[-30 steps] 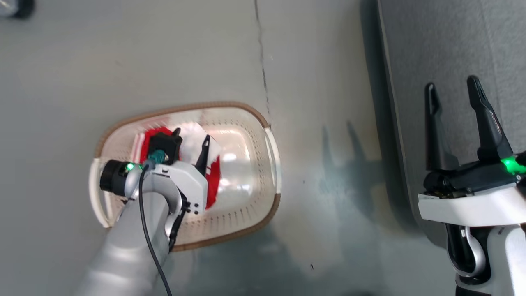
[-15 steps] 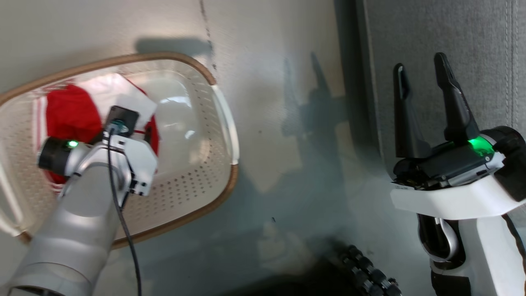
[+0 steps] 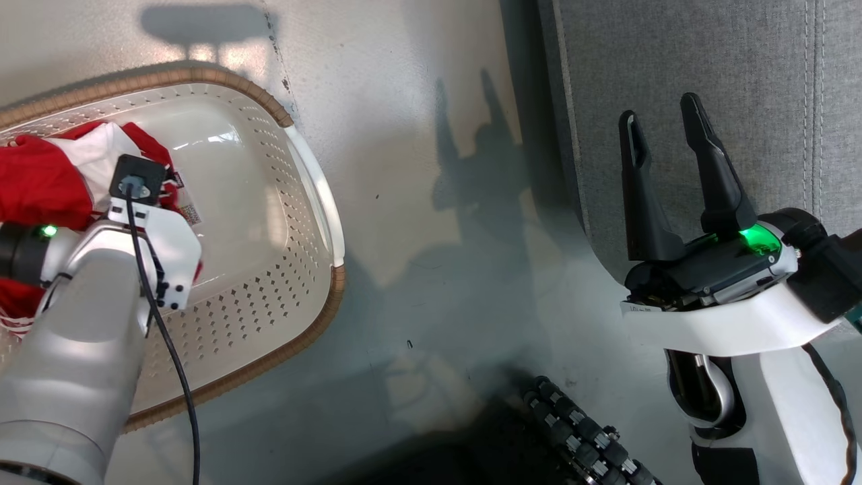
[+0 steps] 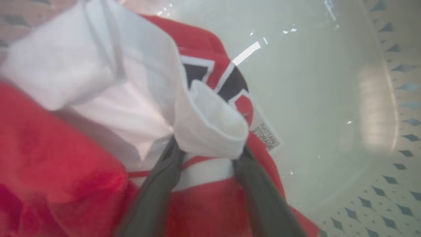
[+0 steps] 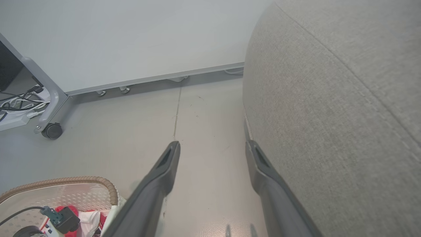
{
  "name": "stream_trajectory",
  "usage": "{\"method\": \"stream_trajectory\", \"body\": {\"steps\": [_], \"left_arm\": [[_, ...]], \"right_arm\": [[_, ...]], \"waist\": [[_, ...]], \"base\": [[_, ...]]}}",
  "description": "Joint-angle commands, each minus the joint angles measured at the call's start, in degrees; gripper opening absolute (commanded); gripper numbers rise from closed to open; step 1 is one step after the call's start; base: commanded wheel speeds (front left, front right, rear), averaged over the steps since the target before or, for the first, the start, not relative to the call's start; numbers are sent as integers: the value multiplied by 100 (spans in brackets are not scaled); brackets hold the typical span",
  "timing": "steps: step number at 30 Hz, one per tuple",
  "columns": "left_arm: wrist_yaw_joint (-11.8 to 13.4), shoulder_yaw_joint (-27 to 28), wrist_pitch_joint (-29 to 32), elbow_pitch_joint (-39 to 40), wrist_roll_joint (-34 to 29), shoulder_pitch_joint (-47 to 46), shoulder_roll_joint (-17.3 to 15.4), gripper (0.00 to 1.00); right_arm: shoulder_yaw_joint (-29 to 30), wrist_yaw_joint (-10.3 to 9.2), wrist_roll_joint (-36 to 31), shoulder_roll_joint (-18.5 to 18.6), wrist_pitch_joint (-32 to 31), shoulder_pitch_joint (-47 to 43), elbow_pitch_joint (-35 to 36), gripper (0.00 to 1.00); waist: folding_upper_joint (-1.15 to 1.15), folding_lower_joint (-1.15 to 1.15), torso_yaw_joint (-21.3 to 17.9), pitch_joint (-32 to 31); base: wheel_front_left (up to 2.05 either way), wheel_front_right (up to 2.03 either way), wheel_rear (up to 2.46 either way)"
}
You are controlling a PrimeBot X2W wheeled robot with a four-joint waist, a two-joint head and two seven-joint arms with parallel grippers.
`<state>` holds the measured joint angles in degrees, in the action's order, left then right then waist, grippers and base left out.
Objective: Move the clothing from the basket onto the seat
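Left gripper (image 4: 207,148) reaches down into the cream-white oval plastic laundry basket with perforated walls and a brown woven-look rim (image 3: 269,289) at the near left. Its two dark fingers (image 4: 154,191) stand fairly wide on either side of a raised white fold of the bright red soft garment with white panels (image 4: 49,148). The fold fills the gap and touches both fingers, but I cannot tell whether they pinch it yet. A standing fold is a sensible place to take, since it offers cloth on both sides instead of the slick basket bottom. The clothing lies bunched at the basket's left end; the right end is bare, with a small printed label (image 4: 268,135) beside the clothing. At the near right, the right gripper (image 3: 660,111) hangs wide open and empty, probably parked out of the way. Beyond it, at the far right past glossy grey floor (image 3: 438,236), is the large grey fabric-upholstered seat cushion with stitched seams (image 3: 707,54).
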<state>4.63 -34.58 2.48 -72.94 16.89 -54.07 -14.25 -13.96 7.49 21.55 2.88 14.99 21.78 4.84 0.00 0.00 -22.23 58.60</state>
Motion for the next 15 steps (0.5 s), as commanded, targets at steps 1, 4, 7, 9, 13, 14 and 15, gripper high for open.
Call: {"method": "stream_trajectory", "body": {"steps": [1,4,7,9,13,14,15], "left_arm": [[-4,-13,66,-87,2,-13,-109,0],[-49,-53,-113,-46,4,-190,-58,0],[-98,-40,-352,52,49,-262,-18,0],[-130,-30,-553,110,88,-219,65,0],[-183,-11,-995,239,189,-75,308,0],[-208,-9,-1096,260,218,-22,381,0],[-221,-7,-1213,286,240,22,462,0]], "right_arm": [[-1,1,42,10,39,46,7,100],[14,1,81,10,41,112,16,100],[-18,1,50,10,42,171,23,100],[18,1,-23,11,41,191,-5,100],[116,1,-214,11,42,145,-35,100],[140,1,-264,12,42,118,-46,100],[175,1,-318,14,41,94,-60,100]], "waist": [[0,0,-2,4],[0,0,6,3],[0,0,16,-33],[0,0,89,-108],[0,0,336,-360],[0,0,401,-435],[0,0,475,-523]], "base": [[0,0,0],[0,0,0],[0,0,0],[0,0,0],[0,0,0],[0,0,0],[0,0,0]]}}
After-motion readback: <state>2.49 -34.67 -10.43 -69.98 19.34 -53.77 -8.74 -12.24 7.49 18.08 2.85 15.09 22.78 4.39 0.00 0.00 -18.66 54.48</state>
